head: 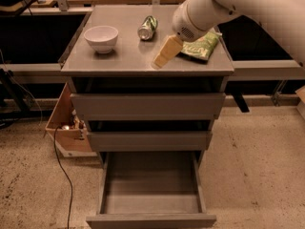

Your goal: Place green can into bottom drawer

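Observation:
The green can [147, 27] lies on its side at the back middle of the grey cabinet top [119, 61]. My gripper [161, 58] hangs from the white arm [224, 8] just above the cabinet top, in front of the can and slightly to its right, a short way apart from it and holding nothing. The bottom drawer [151, 185] is pulled out wide and its grey tray is bare. The two drawers above it are closed.
A white bowl [101, 37] stands on the left of the cabinet top. A flat green crisp bag [202, 44] lies on the right, partly under the arm. A cardboard box [64, 125] and a black cable [64, 175] are on the floor at the left.

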